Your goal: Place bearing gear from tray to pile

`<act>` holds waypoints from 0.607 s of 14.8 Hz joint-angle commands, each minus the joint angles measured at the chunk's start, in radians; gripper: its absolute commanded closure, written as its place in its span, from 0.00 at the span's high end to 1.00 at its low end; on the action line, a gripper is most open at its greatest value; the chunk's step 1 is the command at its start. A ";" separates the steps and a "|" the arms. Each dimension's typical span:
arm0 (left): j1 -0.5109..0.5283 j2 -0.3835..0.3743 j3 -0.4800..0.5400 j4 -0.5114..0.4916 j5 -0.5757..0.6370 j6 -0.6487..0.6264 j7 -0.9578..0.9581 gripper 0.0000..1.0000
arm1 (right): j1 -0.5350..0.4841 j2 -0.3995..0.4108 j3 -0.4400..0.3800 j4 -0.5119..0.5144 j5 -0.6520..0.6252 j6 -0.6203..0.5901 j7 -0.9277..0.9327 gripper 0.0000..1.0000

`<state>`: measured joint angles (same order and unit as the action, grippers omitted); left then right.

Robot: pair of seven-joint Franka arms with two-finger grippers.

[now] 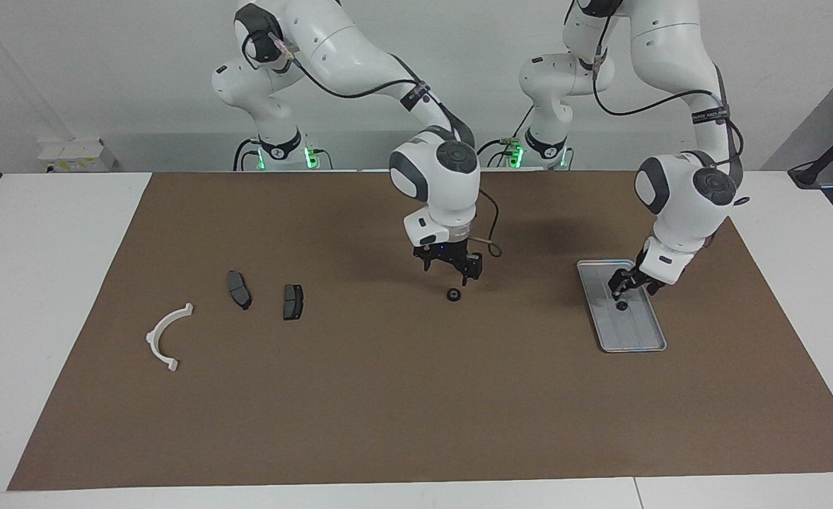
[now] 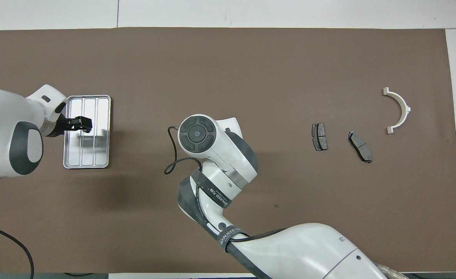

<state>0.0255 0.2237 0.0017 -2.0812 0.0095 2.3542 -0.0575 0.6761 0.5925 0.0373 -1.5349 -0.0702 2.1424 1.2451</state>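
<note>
In the facing view, your bearing gear (image 1: 621, 305) lies on the ribbed floor of the tray (image 1: 639, 346), about midway along it. The left gripper (image 1: 623, 291) hangs right over that gear, its tips just above it and not touching it. You cannot tell from here how wide its jaws stand, and nothing is held in them. Away from the tray, toward the right arm's end of the table, a second bearing gear (image 1: 452, 294) sits on the brown mat (image 1: 416, 424). The right gripper (image 1: 450, 274) hovers over this one with its jaws spread wide and empty, the gear below the gap and clear of them. Much further from the tray in the same direction lies the pile: two brake pads (image 1: 239, 289) (image 1: 293, 301) and a white half-ring bracket (image 1: 169, 336).

In the overhead view, the left gripper (image 2: 81, 124) covers the middle of the tray (image 2: 86, 164) and hides the gear there. The right arm's wrist (image 2: 197, 133) hides its own gripper and the second gear. The brake pads (image 2: 319, 136) (image 2: 360, 146) and the bracket (image 2: 397, 109) lie well apart from the tray.
</note>
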 commanded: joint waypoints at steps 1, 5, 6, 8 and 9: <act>0.011 0.031 -0.008 -0.011 -0.025 0.062 0.011 0.89 | 0.016 0.082 -0.007 0.120 -0.020 -0.074 0.020 0.98; 0.011 0.040 -0.008 -0.014 -0.028 0.069 0.010 0.84 | 0.036 0.122 -0.008 0.156 -0.028 -0.079 0.039 0.98; 0.010 0.042 -0.008 -0.014 -0.028 0.069 0.010 0.76 | 0.036 0.121 -0.008 0.156 -0.036 -0.073 0.039 0.96; 0.008 0.042 -0.008 -0.016 -0.028 0.071 0.010 0.50 | 0.023 0.121 -0.007 0.156 -0.042 -0.062 0.039 0.91; 0.007 0.042 -0.008 -0.016 -0.028 0.069 0.008 0.27 | 0.017 0.122 -0.007 0.153 -0.043 -0.058 0.039 0.91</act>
<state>0.0257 0.2698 -0.0003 -2.0814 -0.0041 2.4012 -0.0575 0.7080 0.6969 0.0283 -1.4086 -0.0901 2.0861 1.2575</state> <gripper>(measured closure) 0.278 0.088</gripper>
